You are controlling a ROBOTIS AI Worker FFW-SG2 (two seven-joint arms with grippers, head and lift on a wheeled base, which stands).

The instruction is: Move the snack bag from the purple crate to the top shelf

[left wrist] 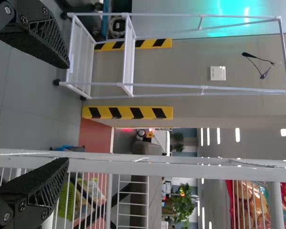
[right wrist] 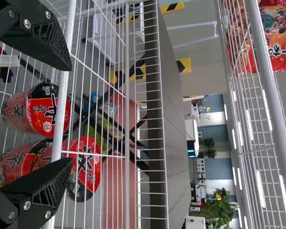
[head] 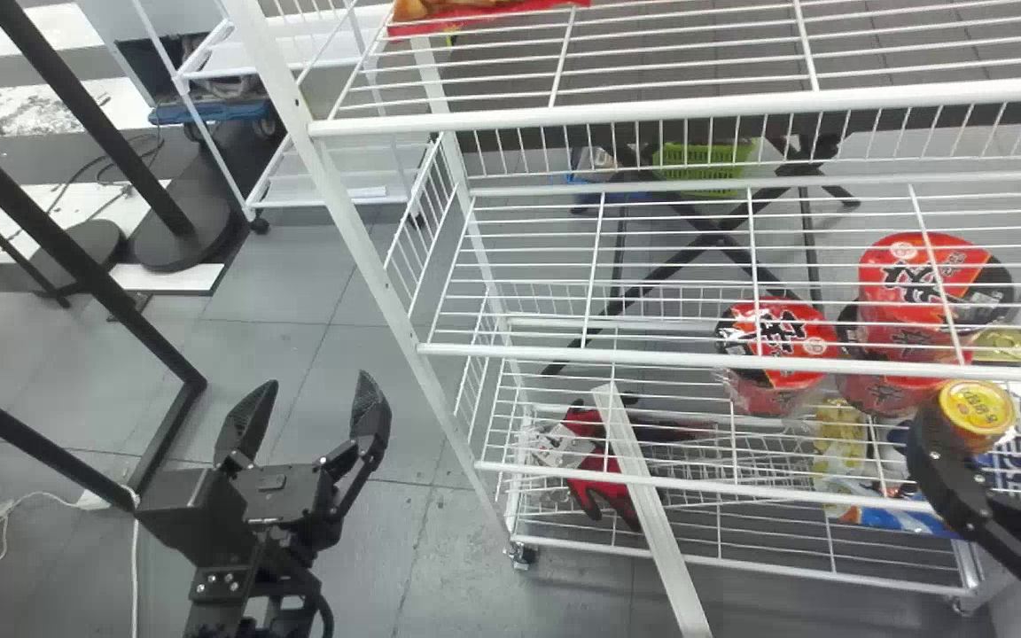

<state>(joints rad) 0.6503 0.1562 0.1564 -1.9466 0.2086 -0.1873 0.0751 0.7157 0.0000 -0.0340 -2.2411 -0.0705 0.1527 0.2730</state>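
White wire rack (head: 362,239) upright ahead. Left gripper (head: 319,383) beyond rack's left side, fingers spread, holding nothing. Right gripper (head: 995,403) at rack's right front, also open. Red snack bag (head: 493,12) on top shelf (head: 652,108), toward left. Red noodle bowls (head: 892,257) lower, rightward.

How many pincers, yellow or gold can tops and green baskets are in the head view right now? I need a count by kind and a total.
Pincers: 2 (left pincer, right pincer)
Can tops: 2 (yellow can top, gold can top)
Green basket: 1
Total: 5
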